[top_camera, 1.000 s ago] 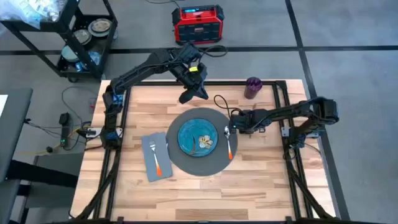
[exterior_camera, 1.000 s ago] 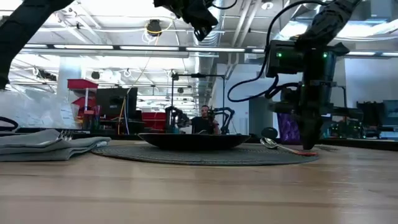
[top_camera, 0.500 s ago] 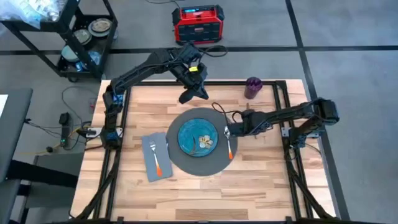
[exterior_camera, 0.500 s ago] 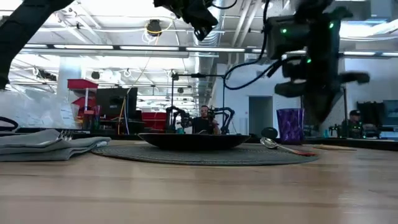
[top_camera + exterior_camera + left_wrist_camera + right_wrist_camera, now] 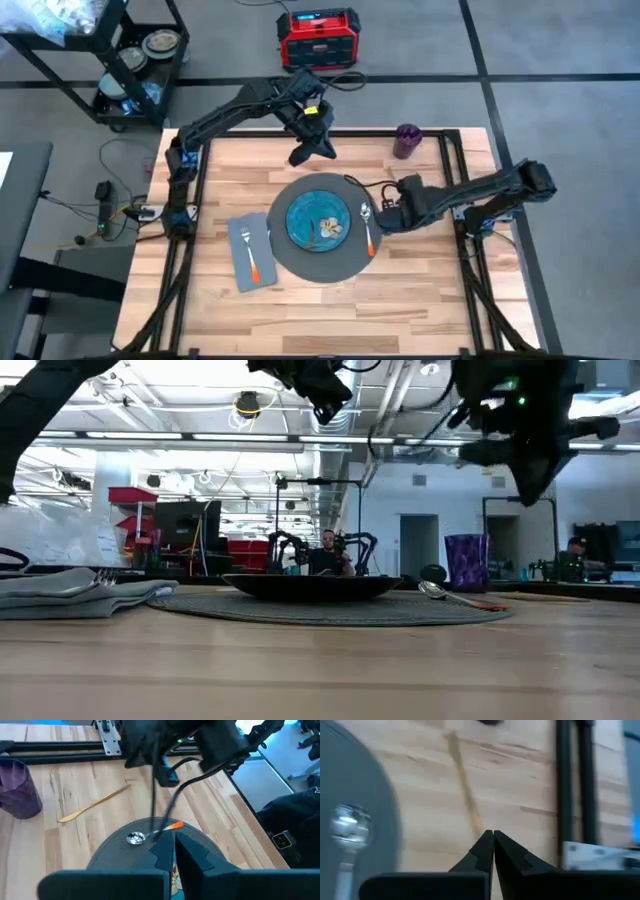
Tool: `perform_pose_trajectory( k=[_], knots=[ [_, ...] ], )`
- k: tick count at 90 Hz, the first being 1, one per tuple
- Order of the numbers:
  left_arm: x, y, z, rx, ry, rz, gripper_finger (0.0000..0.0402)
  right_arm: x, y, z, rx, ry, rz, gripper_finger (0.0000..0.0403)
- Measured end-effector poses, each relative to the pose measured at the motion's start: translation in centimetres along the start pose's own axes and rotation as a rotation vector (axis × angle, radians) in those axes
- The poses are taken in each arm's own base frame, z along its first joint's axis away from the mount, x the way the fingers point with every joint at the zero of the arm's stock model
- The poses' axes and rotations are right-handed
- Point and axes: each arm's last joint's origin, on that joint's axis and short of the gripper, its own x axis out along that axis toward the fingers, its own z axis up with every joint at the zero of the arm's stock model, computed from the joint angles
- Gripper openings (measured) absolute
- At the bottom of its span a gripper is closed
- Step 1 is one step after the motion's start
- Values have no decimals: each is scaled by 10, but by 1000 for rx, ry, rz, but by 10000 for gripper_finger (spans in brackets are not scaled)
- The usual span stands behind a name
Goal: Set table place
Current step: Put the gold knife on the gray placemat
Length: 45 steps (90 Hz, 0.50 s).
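We look straight down on the light wood desk point(image 5: 420, 270) and the place is laid out near its middle. The round dark mat point(image 5: 322, 262) carries the blue-green plate point(image 5: 317, 220), and the orange-handled spoon point(image 5: 367, 232) lies on the mat's right part, just beside the plate, bowl toward the far edge. Left of the mat sits the grey napkin point(image 5: 250, 250) with the orange-handled fork point(image 5: 250, 256) on top of it. The small purple cup point(image 5: 406, 140) stands at the far edge of the desk, well apart from the mat.

Now the right gripper point(image 5: 384, 218): it hangs just to the right of the spoon, over the mat's right rim, and from table height we see it raised well clear of the surface. Its wrist view shows the two dark fingers point(image 5: 483, 851) pressed together with nothing between them, so the jaws are closed and empty. In that same view we catch the spoon's bowl on the mat's edge and a thin pale streak point(image 5: 462, 790) lying on the bare wood.

The left gripper point(image 5: 300, 156) waits high above the far side of the desk, just beyond the plate. Its own fingers point(image 5: 192, 851) sit tight against each other too, jaws together, holding nothing. Beyond the desk we see a red box point(image 5: 317, 38) on the floor and a black cart point(image 5: 120, 60) at the far left.
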Motion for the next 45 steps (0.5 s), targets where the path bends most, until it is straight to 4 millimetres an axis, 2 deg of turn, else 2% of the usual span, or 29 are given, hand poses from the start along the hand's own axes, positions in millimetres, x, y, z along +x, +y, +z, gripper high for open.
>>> perform_pose_trajectory(
  k=[17,31,45],
  knots=[
    [0,0,0,-1,0,0,0,-22,-28,9,112,-25,139,38],
    [0,0,0,1,-2,1,0,-42,-65,20,271,-139,286,79],
    [0,0,0,1,-2,1,0,-53,-91,28,333,-200,415,92]
  ],
)
